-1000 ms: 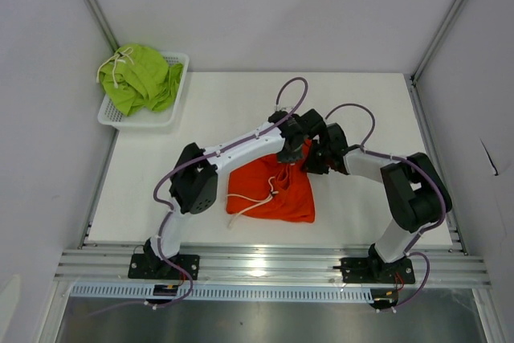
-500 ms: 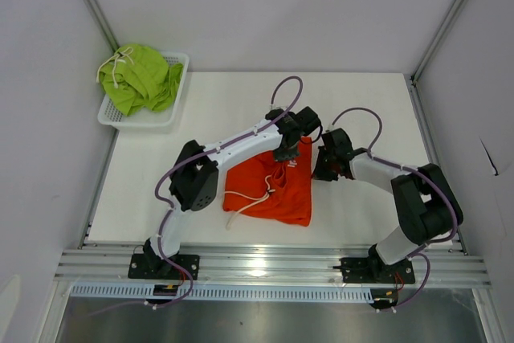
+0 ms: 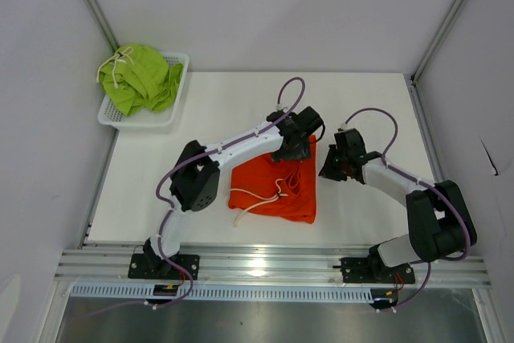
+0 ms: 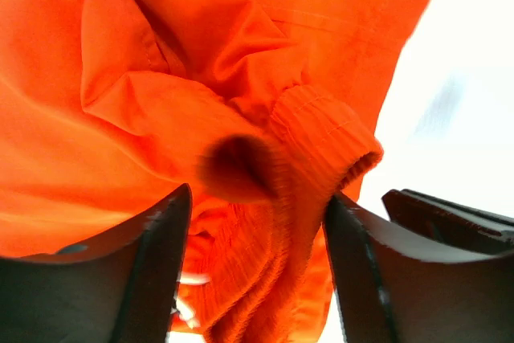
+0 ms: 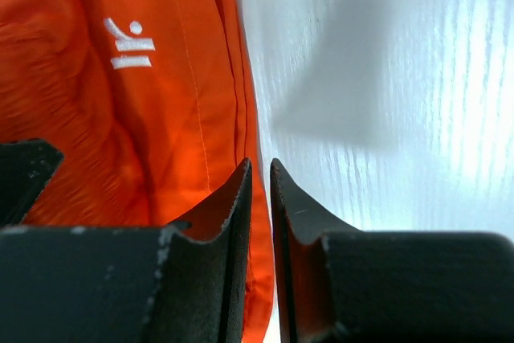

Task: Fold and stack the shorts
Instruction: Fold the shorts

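One pair, the orange shorts (image 3: pixel 277 186), lies roughly folded mid-table, the left gripper (image 4: pixel 257 198) with jaws open astride its waistband (image 4: pixel 321 130), the right gripper (image 5: pixel 259 170) closed and empty beside its right edge; the green shorts (image 3: pixel 140 78) lie bunched in the far-left basket (image 3: pixel 178 62), not yet folded.

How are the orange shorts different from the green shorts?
The orange shorts lie in the middle of the table; the green shorts sit in the white basket at the far left corner. The orange shorts are laid out fairly flat; the green shorts are bunched in a heap. Both have white drawstrings.
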Controlling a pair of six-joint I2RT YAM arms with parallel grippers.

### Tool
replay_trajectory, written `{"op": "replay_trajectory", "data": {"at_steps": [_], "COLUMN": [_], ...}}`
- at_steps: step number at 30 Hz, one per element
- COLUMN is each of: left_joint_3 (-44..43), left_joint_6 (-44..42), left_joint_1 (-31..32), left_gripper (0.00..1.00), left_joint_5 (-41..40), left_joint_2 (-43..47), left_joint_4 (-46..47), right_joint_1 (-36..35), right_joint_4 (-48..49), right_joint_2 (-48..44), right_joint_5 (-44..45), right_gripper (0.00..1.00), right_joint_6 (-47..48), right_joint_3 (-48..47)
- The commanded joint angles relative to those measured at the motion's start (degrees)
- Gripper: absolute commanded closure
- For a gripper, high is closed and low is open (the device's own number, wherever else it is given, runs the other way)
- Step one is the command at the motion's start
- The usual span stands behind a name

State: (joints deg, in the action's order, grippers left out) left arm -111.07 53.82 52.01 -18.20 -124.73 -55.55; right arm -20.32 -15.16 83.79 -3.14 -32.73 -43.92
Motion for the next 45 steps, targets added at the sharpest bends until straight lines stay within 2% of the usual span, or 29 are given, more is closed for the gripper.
{"op": "replay_trajectory", "data": {"at_steps": [1, 3, 6, 7, 9, 10, 12, 13, 14, 16, 17, 19, 20, 24, 29, 33, 37, 45], "left_joint_3": [-3.5, -3.5, -4.2, -3.0, -2.2, -1.0, 1.4, 3.7, 6.6, 10.0, 15.3, 18.9, 24.5, 30.3, 29.9, 28.0, 28.2, 27.8], "left_joint_6": [-2.1, -3.9, -5.8, -6.4, -7.9, -8.6, -10.0, -11.4, -11.7, -12.6, -14.0, -15.0, -15.8, -16.4, -15.6, -15.0, -14.9, -14.5], "left_joint_1": [0.3, 0.3, 0.2, 0.2, 0.0, -0.2, -0.7, -1.1, -1.4, -2.0, -2.0, -1.9, -1.8, 0.9, 4.8, 7.7, 9.2, 10.4], "left_gripper": [0.26, 0.11, 0.11, 0.10, 0.10, 0.11, 0.10, 0.11, 0.11, 0.11, 0.11, 0.11, 0.11, 0.11, 0.11, 0.10, 0.09, 0.09], "left_joint_5": [0.7, 2.0, 4.2, 4.7, 5.0, 5.1, 5.4, 6.0, 6.3, 7.5, 9.3, 11.7, 13.7, 11.4, 7.4, 4.7, 3.2, 0.6], "left_joint_2": [2.2, 3.4, 6.8, 7.8, 11.3, 12.7, 17.1, 18.8, 22.1, 25.4, 26.9, 30.4, 31.2, 31.1, 26.9, 23.5, 21.5, 18.1], "left_joint_4": [0.4, 1.2, 2.2, 2.4, 2.5, 2.7, 3.3, 5.0, 6.0, 8.5, 12.2, 16.0, 19.5, 21.8, 20.9, 20.4, 21.6, 22.9], "right_joint_1": [1.2, 2.2, 3.3, 3.5, 4.0, 4.4, 5.0, 5.7, 6.1, 6.8, 7.0, 7.1, 7.3, 7.3, 5.7, 1.8, -0.9, -4.9], "right_joint_4": [0.5, 1.1, 3.6, 5.1, 6.4, 7.8, 10.2, 12.2, 13.3, 15.4, 16.7, 17.6, 17.9, 16.9, 10.9, 5.1, 0.3, -6.5], "right_joint_2": [-3.8, -5.5, -7.8, -9.7, -12.0, -14.5, -16.7, -18.2, -18.5, -17.6, -17.0, -15.2, -13.1, -7.3, -1.7, 0.8, 4.6, 11.0], "right_joint_5": [-1.3, -2.7, -6.8, -8.5, -9.3, -10.3, -12.9, -15.2, -16.6, -19.1, -20.2, -20.9, -21.3, -19.9, -15.0, -8.6, -2.2, 7.1], "right_gripper": [0.82, 0.82, 0.80, 0.70, 0.60, 0.49, 0.41, 0.32, 0.30, 0.28, 0.27, 0.23, 0.22, 0.16, 0.11, 0.05, 0.04, 0.04], "right_joint_6": [0.4, 0.4, 0.3, 0.2, -0.1, -0.2, -0.3, -0.9, -1.0, -1.1, -1.4, -1.5, -1.5, -1.7, -0.6, 1.2, 2.3, 2.5], "right_joint_3": [1.6, 2.6, 5.5, 7.1, 8.7, 9.5, 12.0, 13.0, 13.2, 13.2, 12.5, 11.5, 10.4, 6.3, -0.1, -4.8, -10.7, -16.5]}}
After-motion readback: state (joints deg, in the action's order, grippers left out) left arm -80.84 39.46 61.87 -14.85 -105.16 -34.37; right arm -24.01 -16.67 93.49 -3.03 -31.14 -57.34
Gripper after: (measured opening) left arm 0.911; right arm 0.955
